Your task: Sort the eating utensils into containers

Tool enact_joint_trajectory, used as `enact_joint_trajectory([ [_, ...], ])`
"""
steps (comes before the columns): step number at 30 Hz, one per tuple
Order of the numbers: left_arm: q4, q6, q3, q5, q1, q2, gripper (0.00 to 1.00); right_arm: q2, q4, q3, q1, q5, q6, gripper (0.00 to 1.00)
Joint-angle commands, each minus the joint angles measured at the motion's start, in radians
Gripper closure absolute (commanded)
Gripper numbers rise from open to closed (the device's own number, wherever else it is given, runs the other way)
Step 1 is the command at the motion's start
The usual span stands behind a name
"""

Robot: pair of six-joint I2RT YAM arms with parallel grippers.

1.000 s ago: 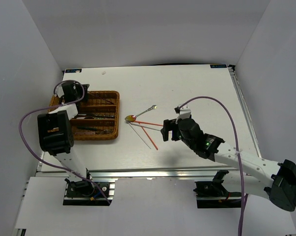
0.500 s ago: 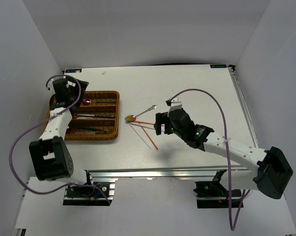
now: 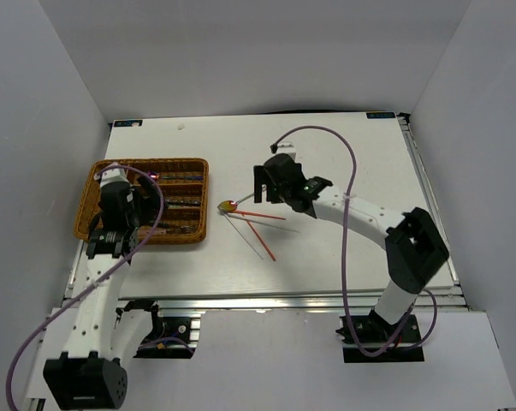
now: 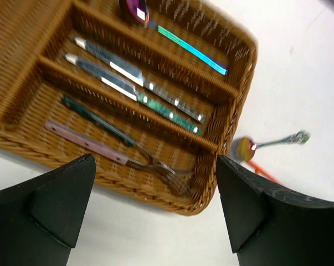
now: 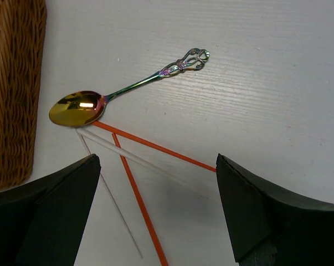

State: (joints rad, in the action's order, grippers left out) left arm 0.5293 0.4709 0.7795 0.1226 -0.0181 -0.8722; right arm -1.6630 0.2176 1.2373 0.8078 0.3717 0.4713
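Observation:
The brown wicker tray [image 3: 199, 199] sits at the table's left. In the left wrist view its slots [image 4: 222, 88] hold a purple-bowled spoon [image 4: 178, 39], two knives [image 4: 128, 72] and two forks [image 4: 89, 145]. My left gripper [image 3: 129, 205] hovers over the tray, open and empty [image 4: 154, 160]. A gold-bowled spoon [image 3: 228, 205] lies just right of the tray, also seen from the right wrist [image 5: 78, 108]. Two red chopsticks [image 5: 155, 147] and two silver chopsticks [image 5: 139, 160] fan out from it. My right gripper [image 3: 261, 183] hovers above them, open and empty [image 5: 155, 160].
The tray's woven right edge [image 5: 17, 83] lies close to the spoon bowl. The tray's long crosswise section [image 4: 22, 33] shows nothing in it. White walls close in the table on three sides.
My right gripper has moved left and away from me, to above the spoon and chopsticks. My left arm has swung back over the tray. The utensils on the table have not moved.

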Motion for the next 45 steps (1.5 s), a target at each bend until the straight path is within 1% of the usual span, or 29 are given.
enact_joint_trajectory([
  [1,-0.025,-0.034,-0.019,0.074,0.004,0.082,0.02,-0.069,0.257,0.149,0.001,0.058,0.177,0.11],
  [2,-0.016,-0.032,-0.014,0.080,0.042,0.082,0.02,-0.108,0.288,0.171,0.001,0.074,0.194,0.11],
  [4,0.008,-0.025,-0.008,0.133,0.059,0.088,0.02,-0.127,0.316,0.185,0.001,0.079,0.222,0.11],
  [9,0.015,-0.017,-0.006,0.172,0.069,0.104,0.02,-0.075,0.240,0.104,0.001,0.056,0.251,0.11],
  [13,0.017,-0.015,-0.005,0.184,0.070,0.113,0.02,-0.032,0.223,0.087,0.001,0.072,0.253,0.11],
  [24,0.014,-0.018,-0.005,0.183,0.070,0.119,0.02,0.052,0.166,-0.002,0.001,0.055,0.262,0.11],
  [30,0.011,-0.018,-0.006,0.180,0.070,0.116,0.02,0.097,0.180,-0.024,0.001,0.087,0.268,0.11],
  [36,0.005,-0.021,-0.009,0.169,0.070,0.124,0.02,0.172,0.132,-0.110,-0.001,0.033,0.285,0.11],
  [45,-0.005,-0.026,-0.013,0.161,0.070,0.133,0.02,0.272,0.151,-0.162,-0.016,0.045,0.241,0.11],
])
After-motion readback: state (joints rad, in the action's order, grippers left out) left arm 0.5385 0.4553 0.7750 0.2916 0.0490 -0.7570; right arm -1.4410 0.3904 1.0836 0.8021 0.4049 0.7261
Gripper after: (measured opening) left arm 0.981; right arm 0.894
